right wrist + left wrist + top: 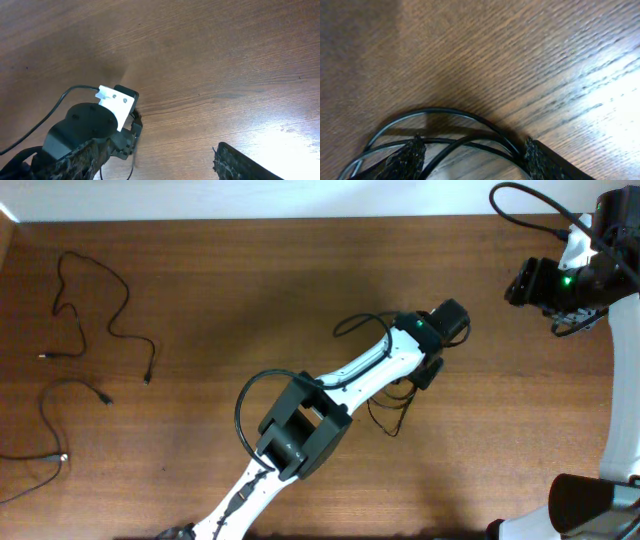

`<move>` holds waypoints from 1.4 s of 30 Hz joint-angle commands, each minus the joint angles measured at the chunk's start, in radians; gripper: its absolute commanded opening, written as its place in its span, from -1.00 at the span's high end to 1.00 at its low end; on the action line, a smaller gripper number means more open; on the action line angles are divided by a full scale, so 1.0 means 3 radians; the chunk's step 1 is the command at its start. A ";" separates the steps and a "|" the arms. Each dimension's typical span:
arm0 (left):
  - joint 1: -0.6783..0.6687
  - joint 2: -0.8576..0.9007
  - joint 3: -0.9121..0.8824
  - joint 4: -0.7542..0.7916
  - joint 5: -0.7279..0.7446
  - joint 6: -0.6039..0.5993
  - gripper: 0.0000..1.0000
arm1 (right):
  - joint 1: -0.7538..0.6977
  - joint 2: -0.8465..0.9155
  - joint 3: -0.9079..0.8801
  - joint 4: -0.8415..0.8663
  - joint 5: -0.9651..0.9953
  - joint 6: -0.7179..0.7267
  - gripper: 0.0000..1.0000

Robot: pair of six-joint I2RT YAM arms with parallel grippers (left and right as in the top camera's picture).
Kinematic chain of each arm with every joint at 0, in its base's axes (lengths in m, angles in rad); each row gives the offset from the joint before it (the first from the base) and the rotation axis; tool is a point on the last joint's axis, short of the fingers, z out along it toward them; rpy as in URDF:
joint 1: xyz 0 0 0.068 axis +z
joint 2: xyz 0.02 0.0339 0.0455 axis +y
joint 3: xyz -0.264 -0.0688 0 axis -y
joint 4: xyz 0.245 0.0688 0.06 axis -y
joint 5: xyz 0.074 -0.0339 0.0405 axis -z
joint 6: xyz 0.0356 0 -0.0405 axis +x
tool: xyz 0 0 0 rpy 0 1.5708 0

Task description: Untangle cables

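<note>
One thin black cable [388,416] lies in loops on the wooden table under my left gripper [428,374]. In the left wrist view its strands [445,112] curve between the open fingers of the left gripper [472,150], which sits low over them and is closing. Two more loose cables lie at the far left, one [98,308] above the other [48,425], each with small plug ends. My right gripper [522,282] hovers open and empty at the top right. Its wrist view shows its spread fingers [157,150] above bare table, looking at the left arm's wrist [95,125].
The left arm [300,425] stretches from the bottom edge to the table's middle, with its own thicker black cable looping alongside [245,395]. The right arm's white link [625,380] runs down the right edge. A white wall borders the far edge.
</note>
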 commanded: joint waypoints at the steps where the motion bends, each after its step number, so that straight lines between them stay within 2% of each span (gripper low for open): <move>1: -0.0104 0.0207 -0.0039 -0.0215 0.0086 -0.0043 -0.30 | 0.0013 0.0017 0.0013 -0.0006 -0.0031 -0.0037 -0.51; 3: -0.0120 0.0211 -0.0038 -0.0487 0.0088 -0.0116 -0.33 | 0.0013 0.0017 0.0013 -0.0004 -0.0031 -0.0037 -0.51; 4: -0.0120 0.0211 -0.0038 -0.0556 0.0089 -0.0116 -0.22 | 0.0013 0.0017 0.0013 -0.0004 -0.0031 -0.0037 -0.51; 5: -0.0120 0.0211 -0.0038 -0.0598 0.0089 -0.0116 0.21 | 0.0013 0.0017 0.0013 -0.0004 -0.0031 -0.0037 -0.51; 7: -0.0109 0.0211 -0.0031 -0.0596 0.0084 -0.0114 0.66 | 0.0013 0.0017 0.0013 -0.0006 -0.0032 -0.0037 -0.51; 8: -0.0090 0.0211 -0.0014 -0.0596 0.0084 -0.0114 0.84 | 0.0013 0.0017 0.0013 -0.0006 -0.0031 -0.0037 -0.51; 10: -0.0025 0.0211 0.0056 -0.0615 0.0041 -0.0114 0.98 | 0.0013 0.0017 0.0013 -0.0006 -0.0031 -0.0037 -0.51; 13: 0.0189 0.0211 0.0443 -0.0891 -0.0160 -0.0113 1.00 | 0.0013 0.0017 0.0013 -0.0004 -0.0031 -0.0038 -0.51; 15: 0.0430 0.0210 0.1045 -0.1289 -0.0407 -0.0113 1.00 | 0.0013 0.0017 0.0013 -0.0001 -0.0031 -0.0038 -0.51; 18: 0.1045 0.0210 0.2505 -0.2052 -0.0516 -0.0074 1.00 | 0.0013 0.0017 0.0013 -0.0003 -0.0029 -0.0038 -0.51; 20: 0.1457 0.0211 0.3209 -0.2332 -0.0518 -0.0010 1.00 | 0.0013 0.0017 0.0013 -0.0003 -0.0031 -0.0038 -0.51; 24: 0.2599 -0.0112 0.3330 -0.2096 -0.0563 0.0052 1.00 | 0.0013 0.0017 0.0013 -0.0004 -0.0032 -0.0037 -0.50; 29: 0.3872 -0.0584 0.3330 -0.1246 -0.0562 0.0074 1.00 | 0.0013 0.0017 0.0013 -0.0046 -0.0032 -0.0037 -0.51; 32: 0.4538 -0.0858 0.3330 -0.1044 -0.0557 0.0074 1.00 | 0.0013 0.0017 0.0013 -0.0048 -0.0032 -0.0036 -0.51; 34: 0.4720 -0.0882 0.3328 -0.1109 -0.0456 0.0074 1.00 | 0.0013 0.0017 0.0013 -0.0047 -0.0033 -0.0036 -0.51; 35: 0.4777 -0.0881 0.3290 -0.1157 -0.0384 0.0074 0.94 | 0.0013 0.0017 0.0013 -0.0048 -0.0033 -0.0036 -0.50; 36: 0.4798 -0.0881 0.3162 -0.1190 -0.0295 0.0074 0.55 | 0.0013 0.0017 0.0013 -0.0060 -0.0033 -0.0036 -0.50; 37: 0.4796 -0.0881 0.2937 -0.1204 -0.0198 0.0072 -0.25 | 0.0013 0.0017 0.0013 -0.0083 -0.0033 -0.0036 -0.51; 39: 0.4796 -0.0881 0.2361 -0.1204 0.0034 0.0072 -0.95 | 0.0013 0.0017 0.0013 -0.0098 -0.0033 -0.0036 -0.51; 42: 0.4796 -0.0881 0.1820 -0.1227 0.0052 0.0072 -0.99 | 0.0013 0.0017 0.0013 -0.0099 -0.0033 -0.0036 -0.51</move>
